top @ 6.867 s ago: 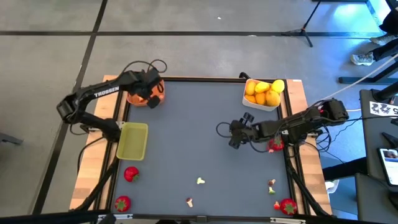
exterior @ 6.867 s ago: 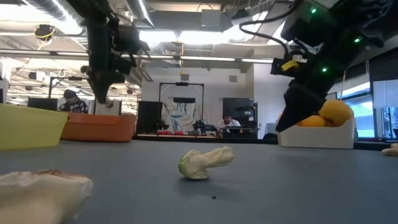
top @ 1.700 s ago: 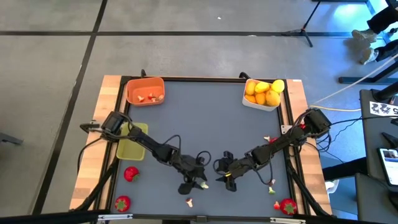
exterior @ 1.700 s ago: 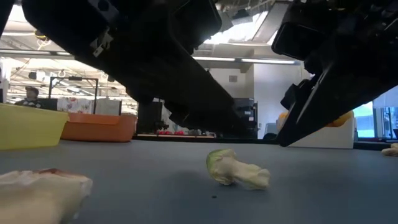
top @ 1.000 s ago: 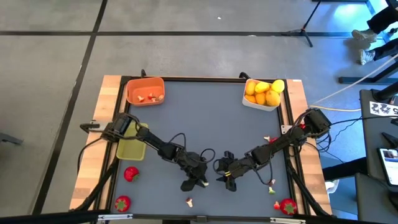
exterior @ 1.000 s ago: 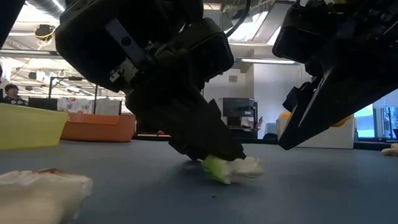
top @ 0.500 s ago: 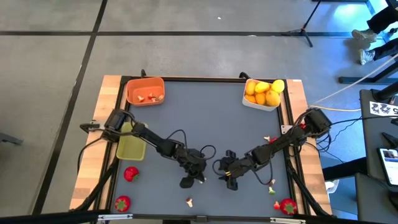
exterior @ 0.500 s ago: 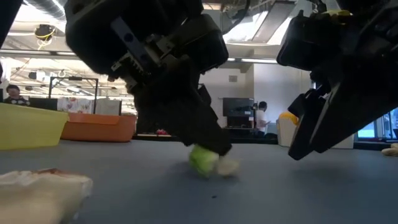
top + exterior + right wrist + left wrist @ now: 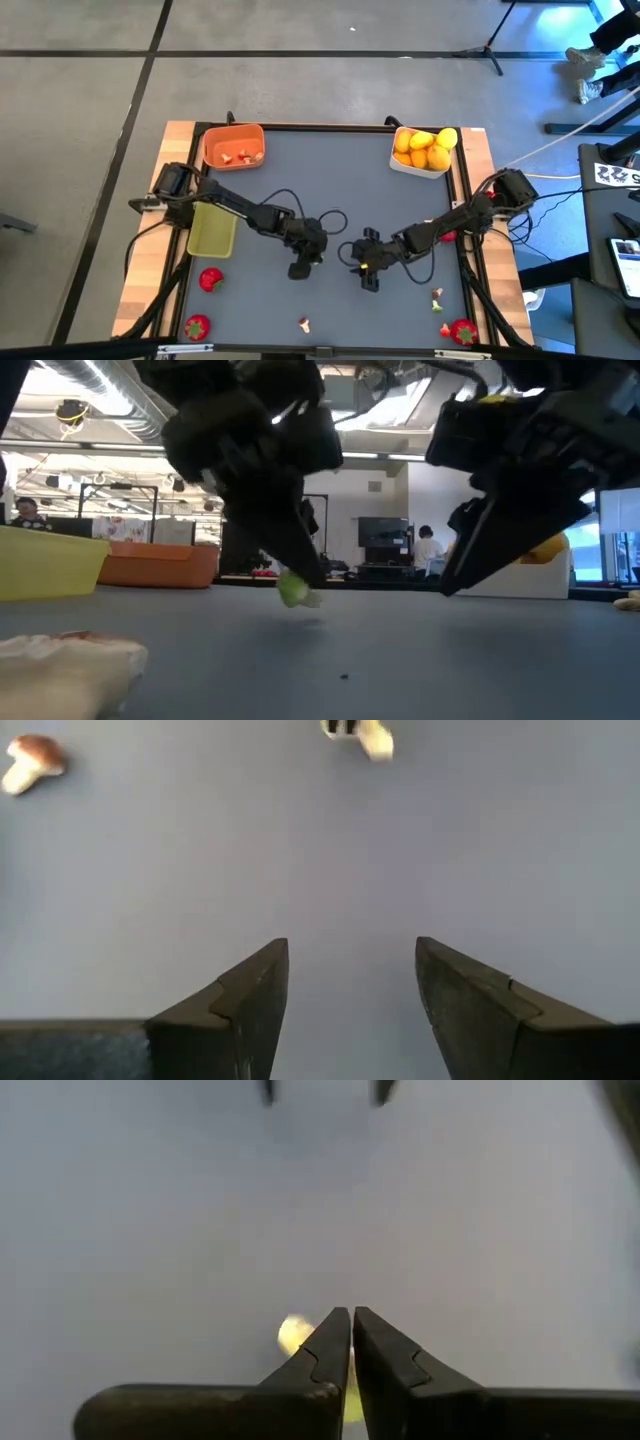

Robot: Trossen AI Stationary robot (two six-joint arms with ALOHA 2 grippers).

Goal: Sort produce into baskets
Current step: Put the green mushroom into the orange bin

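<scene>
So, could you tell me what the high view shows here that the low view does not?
Only the high view shows the strawberries on the table's near-left part, the pieces inside the orange basket, and which arm is which.

Only the low view shows that the pale green piece, pinched by the left gripper, hangs clear of the table, plus people in the room behind.

Both show the two grippers near mid-table, the right gripper open and empty, and all three baskets.

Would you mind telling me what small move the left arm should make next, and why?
Probably hold it near mid-table for the right gripper. The left gripper is shut on the small pale-green piece, which hangs just clear of the table; I cannot tell which bin suits it.
</scene>
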